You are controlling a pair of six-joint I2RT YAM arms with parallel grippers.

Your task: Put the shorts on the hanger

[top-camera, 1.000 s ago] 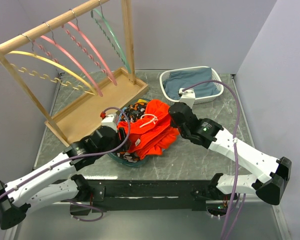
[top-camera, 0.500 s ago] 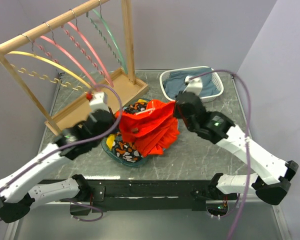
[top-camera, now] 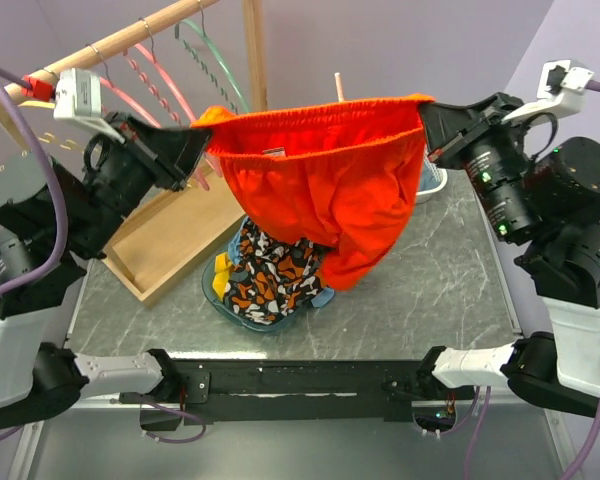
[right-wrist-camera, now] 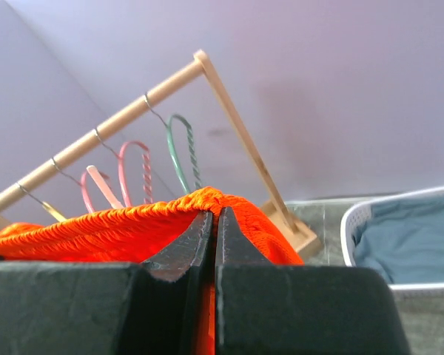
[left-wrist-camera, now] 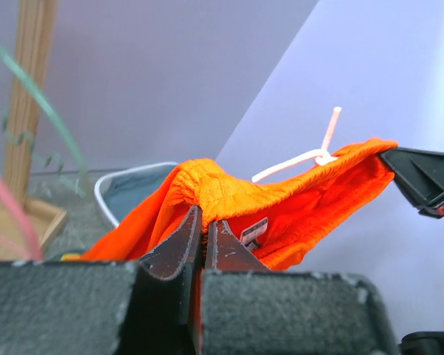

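**Grey marbled surface (top-camera: 430, 290) below, bright orange-red cloth shorts (top-camera: 320, 190) aloft**

Pinched at opposite waistband ends by left gripper (top-camera: 202, 140) and right gripper (top-camera: 427, 116), stretched wide. Lifted and spread already; not yet draped over thin pale green plastic hanger (right-wrist-camera: 170, 148).

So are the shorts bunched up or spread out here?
Spread: the shorts hang by the waistband, pulled taut between both arms' shut jaws.

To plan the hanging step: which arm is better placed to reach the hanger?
Left, probably: the left hand grips the shorts by the waistband beside the rack with the hanger; the right hand holds the other end, farther away.
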